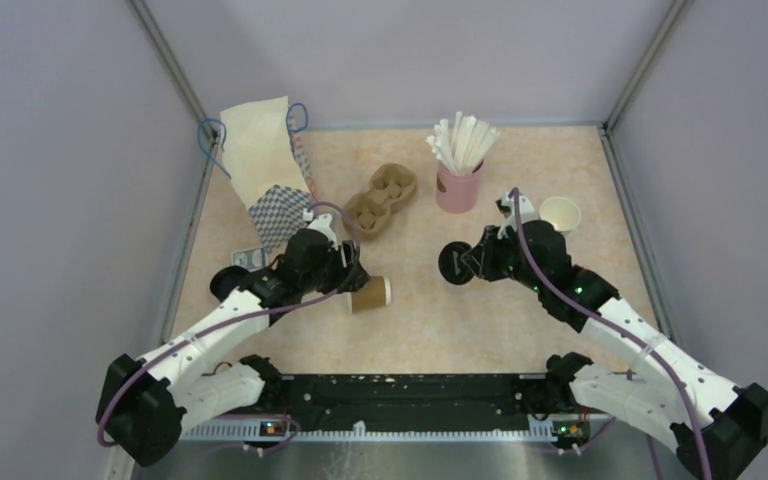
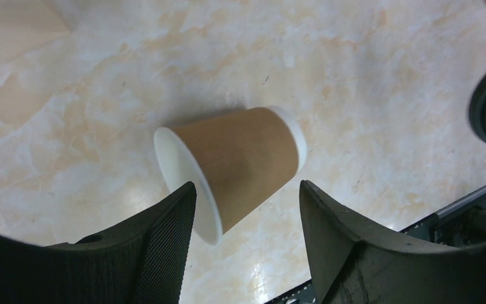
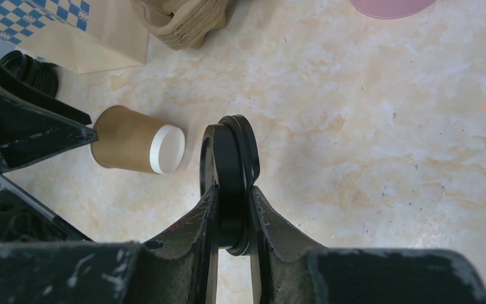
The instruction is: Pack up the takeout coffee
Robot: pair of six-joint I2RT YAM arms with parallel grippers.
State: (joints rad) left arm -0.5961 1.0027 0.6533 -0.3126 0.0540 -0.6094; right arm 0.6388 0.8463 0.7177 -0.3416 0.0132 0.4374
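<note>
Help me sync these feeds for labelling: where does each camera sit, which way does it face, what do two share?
Top external: above and behind the bases, looking down on the table; left arm and right arm show.
Left wrist: on the left arm, looking down past the open left gripper at the brown paper cup, on its side.
Right wrist: on the right arm, facing the tabletop past the right gripper, shut on the black lid.
Shared: both wrist views show cup and lid.
</note>
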